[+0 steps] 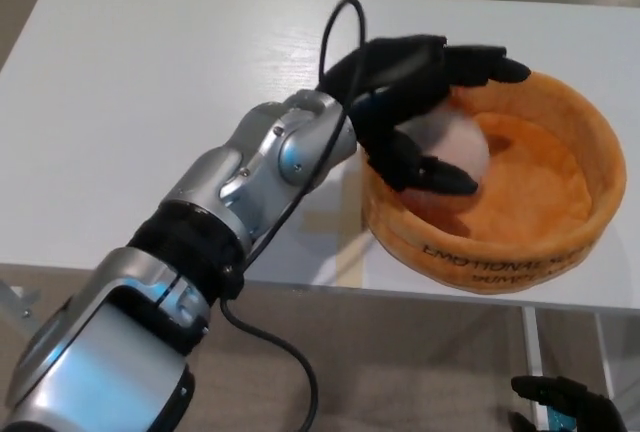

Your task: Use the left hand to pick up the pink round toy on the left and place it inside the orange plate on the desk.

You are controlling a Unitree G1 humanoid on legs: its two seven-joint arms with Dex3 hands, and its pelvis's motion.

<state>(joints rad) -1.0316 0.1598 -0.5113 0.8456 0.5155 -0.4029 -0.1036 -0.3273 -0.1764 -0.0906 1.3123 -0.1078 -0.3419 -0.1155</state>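
Head view: the left hand [425, 112] reaches in from the lower left across the white desk [150, 102] and hangs over the near-left part of the orange plate [590, 142], a soft, high-walled round dish with dark lettering on its front wall. The hand is open around the pink round toy [455, 140]; two thick fingers [480, 62] arch over the top of the ball and the thumb [435, 172] reaches across its front, but the toy is no longer gripped. The toy lies inside the rim of the plate, close to the left wall and low in the hollow, though I cannot tell whether it already touches the plate's floor. As the ball is round there is no long axis to mind; what counts is that the plate's floor lies straight below the toy, and the left wall sits just beside the thumb. My judgement is that the release is already under way, with the fingers spread, and the coming move is to lift the hand up and back to the left, clear of the wall. The right hand [565, 407] shows only at the bottom right edge, below the desk and well apart from the plate, and it is about half open
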